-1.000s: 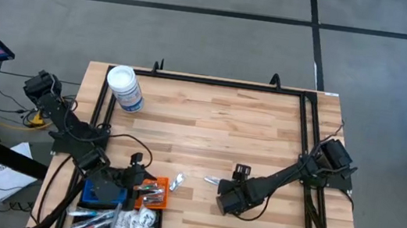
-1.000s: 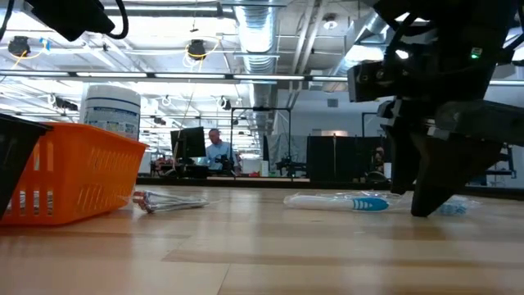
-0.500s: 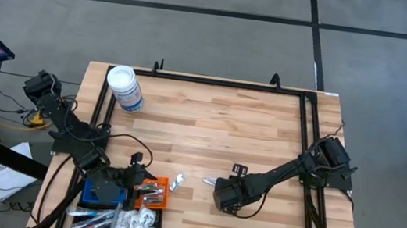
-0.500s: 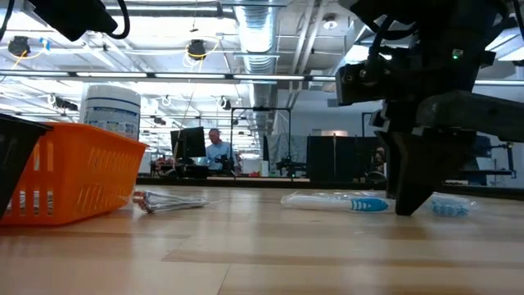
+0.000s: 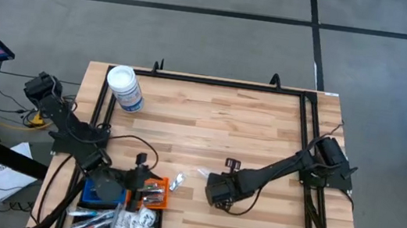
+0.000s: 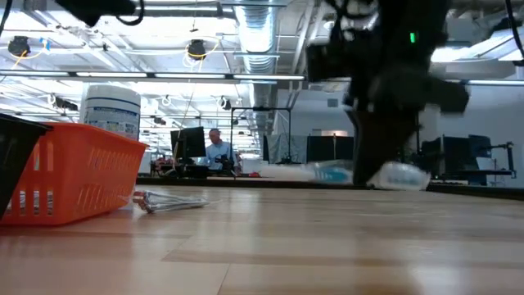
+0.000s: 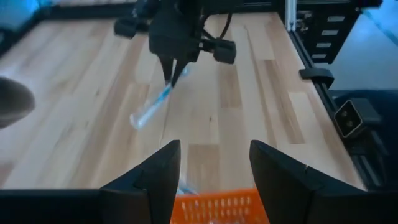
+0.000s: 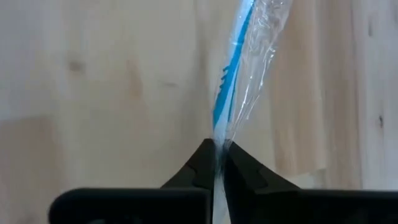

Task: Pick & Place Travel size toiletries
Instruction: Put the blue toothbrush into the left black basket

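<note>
My right gripper hangs over the middle of the table, shut on a blue-and-white toothbrush in a clear wrapper, one of the travel size toiletries. The low view shows the toothbrush just above the tabletop. My left gripper stands open over the orange tray at the near left, with nothing between its fingers. A small silvery packet lies flat on the wood beside that tray. My right gripper pinches the wrapped toothbrush between its two fingers, near the middle of it. The fingers come from above, pointing down, and lie across it. Its long blue part slants away below the fingers, lifted off the table.
A white tub with a white lid stands at the far left corner. Beside the orange tray sit a blue tray and a black tray holding several small items. Black frame rails run along the table's edges.
My right gripper has shut on the toothbrush, which lay flat on the table a second ago. It has then moved toward the table's left edge and up, lifting the toothbrush off the wood.
</note>
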